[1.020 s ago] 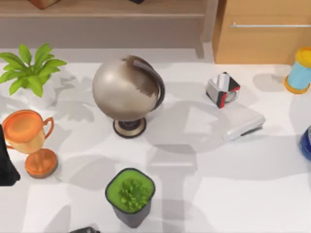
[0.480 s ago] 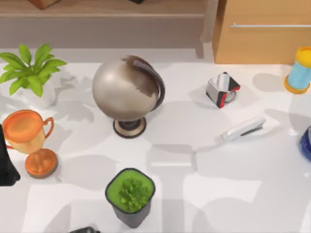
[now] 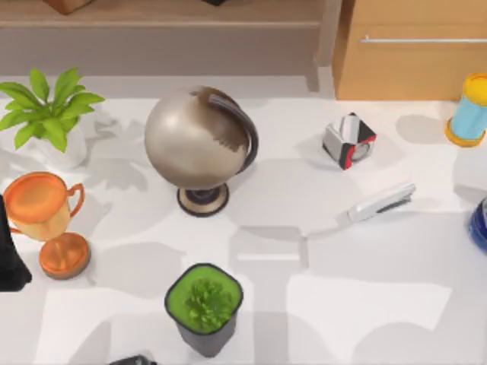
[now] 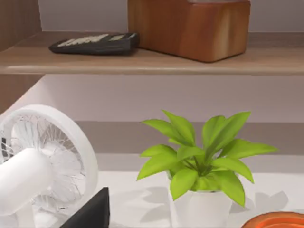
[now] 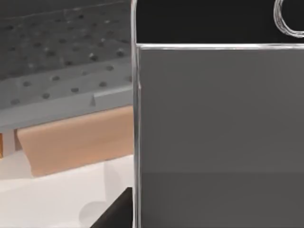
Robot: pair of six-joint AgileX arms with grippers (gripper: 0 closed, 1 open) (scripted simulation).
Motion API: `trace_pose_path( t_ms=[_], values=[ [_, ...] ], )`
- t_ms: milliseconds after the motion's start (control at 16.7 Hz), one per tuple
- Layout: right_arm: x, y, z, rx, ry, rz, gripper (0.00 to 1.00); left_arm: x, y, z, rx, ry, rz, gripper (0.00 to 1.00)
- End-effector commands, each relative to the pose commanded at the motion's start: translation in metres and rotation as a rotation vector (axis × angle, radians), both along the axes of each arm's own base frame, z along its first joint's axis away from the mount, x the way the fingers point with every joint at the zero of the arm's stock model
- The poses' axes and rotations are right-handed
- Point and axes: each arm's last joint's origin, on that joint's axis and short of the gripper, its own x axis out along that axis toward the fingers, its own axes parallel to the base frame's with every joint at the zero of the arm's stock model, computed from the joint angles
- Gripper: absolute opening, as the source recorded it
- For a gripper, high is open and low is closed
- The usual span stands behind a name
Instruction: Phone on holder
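Phone (image 5: 218, 133) sits v. close to the right wrist cam: grey screen, black bezel, silver side edge (image 5: 135, 142), round button (image 5: 292, 19) at one end. That closeness suggests it's at or in the right gripper, but whether that gripper is closed on it or open can't be told. Behind the phone are a perforated grey panel, a tan board and white tabletop.

Handling, as a judgement: light, stiff, flat slab. The glass face and metal rim are prob. slippery, and the screen would be the fragile part. Best hold is across the two long side edges, approx. mid-length, so it doesn't pivot or slide out. Pads should stay off the button end and leave one short end free to seat in the holder.

On the table's right half, towards the far side, stands a small red, black & white stand (image 3: 348, 141), prob. the holder. A white stapler-like bar (image 3: 380, 201) lies just nearer than it, apart from it. A globe (image 3: 199, 137) is well to the left.

Left arm (image 3: 9, 258) is parked at the table's left edge; its open/closed state can't be told either.
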Motion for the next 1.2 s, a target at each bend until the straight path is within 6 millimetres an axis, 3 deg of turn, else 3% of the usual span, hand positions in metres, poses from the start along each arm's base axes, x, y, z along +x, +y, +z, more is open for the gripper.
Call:
trace_pose_path(
  t_ms=[540, 1200],
  values=[
    [0.007, 0.000, -0.004, -0.019, -0.004, 0.016, 0.00, 0.000, 0.000, 0.000, 0.000, 0.000, 0.000, 1.00],
    [0.042, -0.014, -0.023, 0.000, 0.000, 0.000, 0.00, 0.000, 0.000, 0.000, 0.000, 0.000, 0.000, 1.00]
  ],
)
